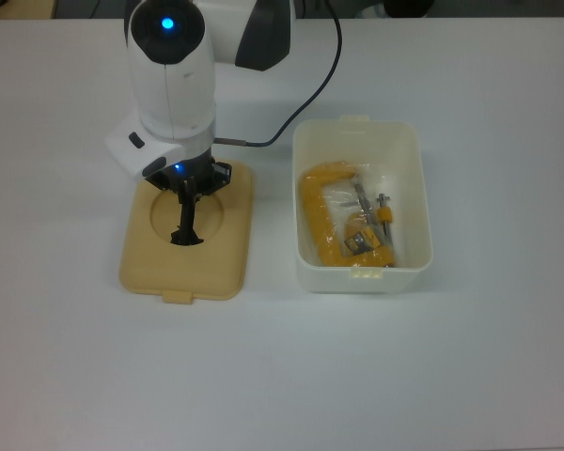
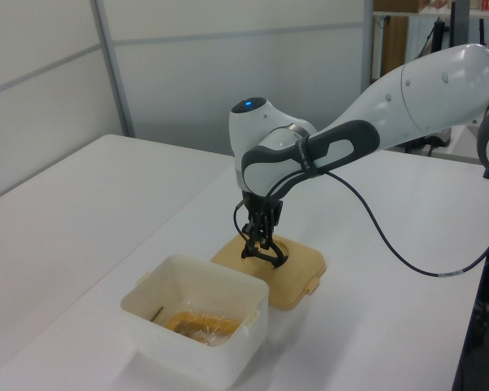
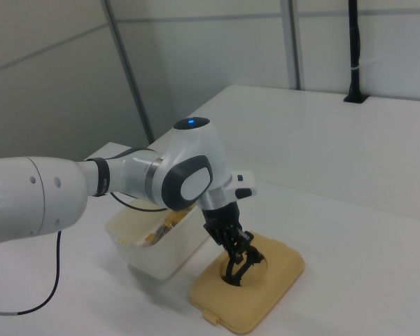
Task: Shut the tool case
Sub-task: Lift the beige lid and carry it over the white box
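Observation:
The tool case is in two parts. Its open white tub [image 1: 357, 129] stands at the top view's right, with a yellow clamp [image 1: 320, 211] and a clear bag inside. The tan lid [image 1: 221, 263] lies beside it at the top view's left, apart from the tub. My gripper [image 1: 186, 193] points straight down over the lid's round recess, shut on the upright black handle [image 1: 185, 225]. In the left view the gripper [image 2: 259, 240] holds the handle above the lid [image 2: 297, 273], behind the tub [image 2: 204, 338]. The right view shows the gripper [image 3: 232, 255] on the lid [image 3: 266, 287].
The white table [image 1: 404, 376] extends around both parts. A black cable [image 1: 310, 94] runs from the arm's wrist toward the top view's upper edge, passing just behind the tub. White wall panels stand behind the table in the side views.

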`<state>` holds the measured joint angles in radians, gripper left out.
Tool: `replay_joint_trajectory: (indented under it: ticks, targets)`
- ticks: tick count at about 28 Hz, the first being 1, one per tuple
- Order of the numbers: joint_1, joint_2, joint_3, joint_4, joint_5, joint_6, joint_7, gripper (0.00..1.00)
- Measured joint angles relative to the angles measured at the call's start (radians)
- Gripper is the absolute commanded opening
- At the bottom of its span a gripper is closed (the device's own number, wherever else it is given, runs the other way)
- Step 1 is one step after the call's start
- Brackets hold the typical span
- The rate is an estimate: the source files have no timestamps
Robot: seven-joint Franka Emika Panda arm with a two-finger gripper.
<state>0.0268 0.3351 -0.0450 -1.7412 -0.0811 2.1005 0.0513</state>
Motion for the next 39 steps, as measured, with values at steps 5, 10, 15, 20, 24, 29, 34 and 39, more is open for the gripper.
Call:
replay_joint_trajectory:
  ticks: [5,10,15,20,24,29,34,39]
  targets:
    - [-0.010,-0.034,0.001,0.009,0.000,-0.026,-0.001,0.00]
    - [-0.013,-0.095,0.002,0.027,0.003,-0.117,-0.002,0.00]
    - [-0.013,-0.159,0.005,0.052,0.042,-0.197,-0.026,0.00]
    - [-0.013,-0.210,0.007,0.083,0.072,-0.270,-0.052,0.00]
    - [-0.013,-0.228,0.012,0.098,0.078,-0.291,-0.060,0.00]
    - [-0.008,-0.227,0.049,0.103,0.079,-0.291,-0.060,0.00]
    - [0.008,-0.227,0.091,0.104,0.080,-0.291,-0.033,0.00]
    - [0.026,-0.227,0.135,0.107,0.085,-0.286,0.005,0.00]
